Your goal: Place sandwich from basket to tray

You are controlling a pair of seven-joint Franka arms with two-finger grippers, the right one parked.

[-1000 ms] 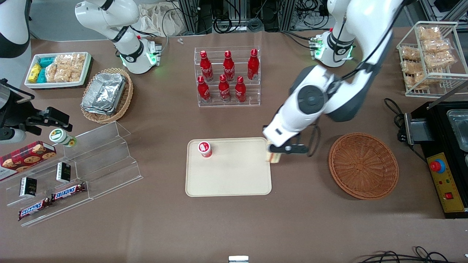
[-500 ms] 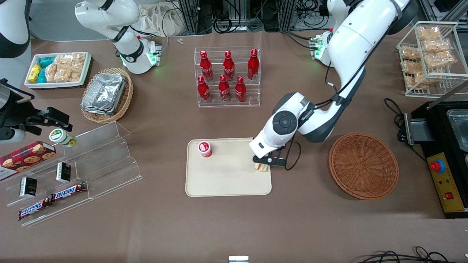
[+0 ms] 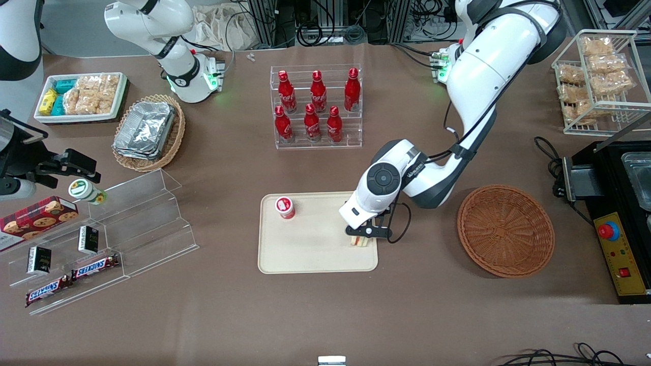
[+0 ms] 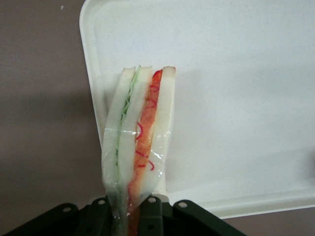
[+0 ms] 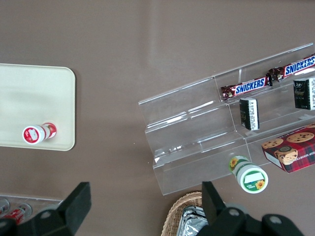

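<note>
My left gripper [image 3: 362, 235] is shut on the sandwich [image 3: 359, 241], a wrapped wedge of pale bread with red and green filling [image 4: 139, 142]. It holds the wedge by one end over the cream tray [image 3: 310, 256], just inside the tray's edge nearest the basket. The sandwich's tip lies over the tray's surface. Whether it touches the tray I cannot tell. The reddish-brown wicker basket [image 3: 506, 230] sits empty beside the tray, toward the working arm's end of the table.
A small red-and-white cup [image 3: 285, 207] stands on the tray's other end. A rack of red bottles [image 3: 316, 104] lies farther from the front camera. A clear stepped shelf [image 3: 127, 223] with snacks and a black machine [image 3: 618, 218] flank the tray and basket.
The gripper carried the sandwich from above the tray's basket-side rim inward over the tray, lower and nearer the front camera. Its hold has not changed.
</note>
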